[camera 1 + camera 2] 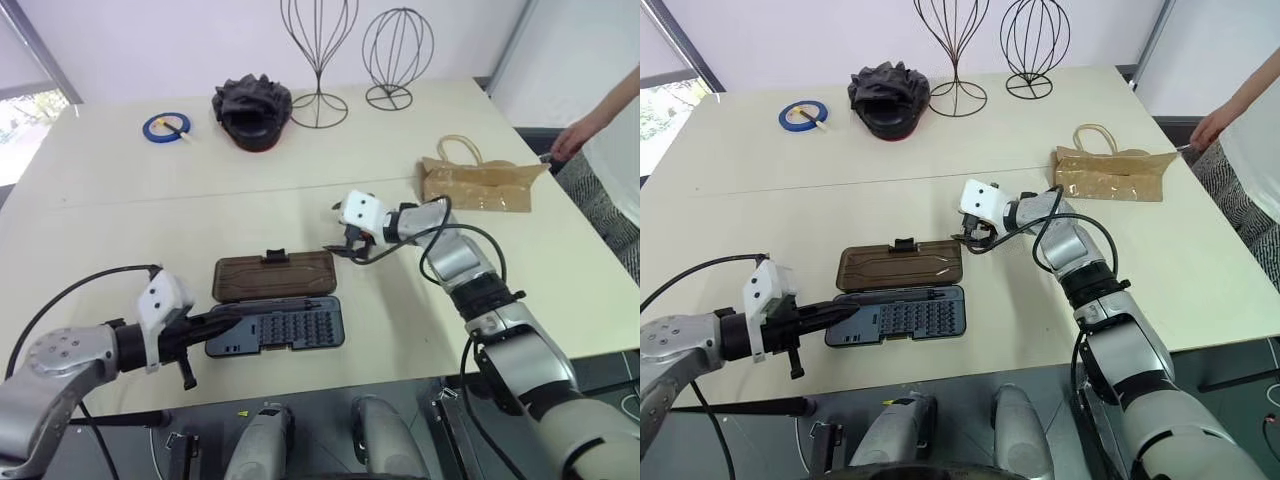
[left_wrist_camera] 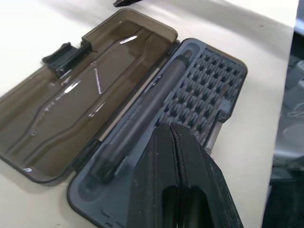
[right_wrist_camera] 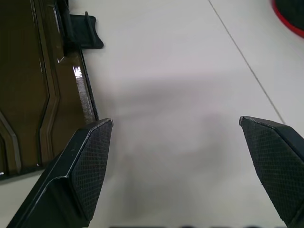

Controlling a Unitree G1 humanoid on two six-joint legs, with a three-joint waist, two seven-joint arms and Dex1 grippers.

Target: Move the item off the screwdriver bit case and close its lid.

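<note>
Bag already off the case; lid-closing step in hand.

Right tool (image 1: 347, 247) released, jaws spread wide and empty, hovering just beside the far right corner of the lid (image 1: 273, 276); left tool (image 1: 222, 318) clenched, fingers pressed together, holding nothing, at the near left end of the screwdriver bit case (image 1: 285, 324); case lies open flat mid-bench (image 1: 120, 200), lid hinged on its far side; paper bag (image 1: 478, 184) well apart at far right, near a person's hand (image 1: 566, 138); next move, by judgement: catch the lid's far edge and swing it over the base; latch detail hard to make out.
</note>
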